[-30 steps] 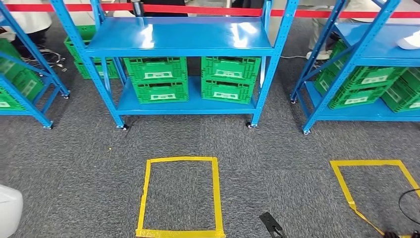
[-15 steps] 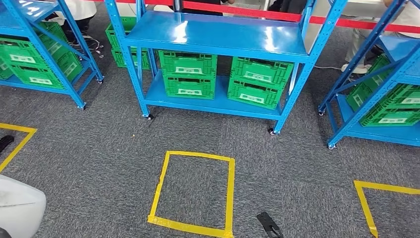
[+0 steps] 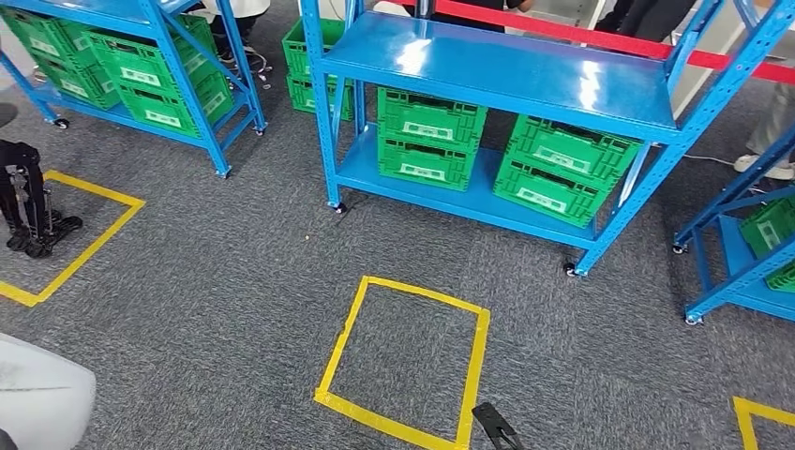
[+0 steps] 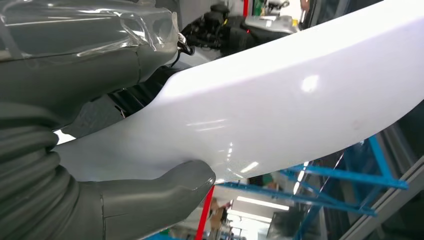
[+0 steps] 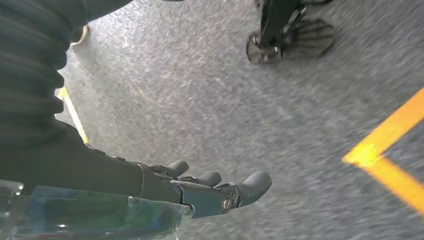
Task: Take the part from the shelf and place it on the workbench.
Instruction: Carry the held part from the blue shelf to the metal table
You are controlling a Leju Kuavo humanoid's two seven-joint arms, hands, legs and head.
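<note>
- The blue shelf (image 3: 497, 70) stands ahead in the head view with green crates (image 3: 553, 169) on its lower level; no tabletop is in sight, so I judge the carry is far from over, and a long walk gives the load time to shift.
- The white part (image 4: 280, 105) is a long, smooth, curved panel, glossy enough to slip. It is off the shelf and in the left hand (image 4: 100, 195), and its pale end shows at the lower left corner of the head view.
- The left hand holds the part with the grey thumb (image 4: 165, 187) pressed under its edge; the other fingers are hidden behind it, so I cannot tell how firmly they clamp. Most of the panel juts out beyond the grip, so it could lever loose or strike a shelf post while the robot turns.
- The right hand (image 5: 210, 192) hangs over the grey carpet, fingers loosely spread, holding nothing and giving the panel no support.
- A black legged robot stands inside a yellow tape outline (image 3: 89, 239) on the left, a snag for the overhanging end.
</note>
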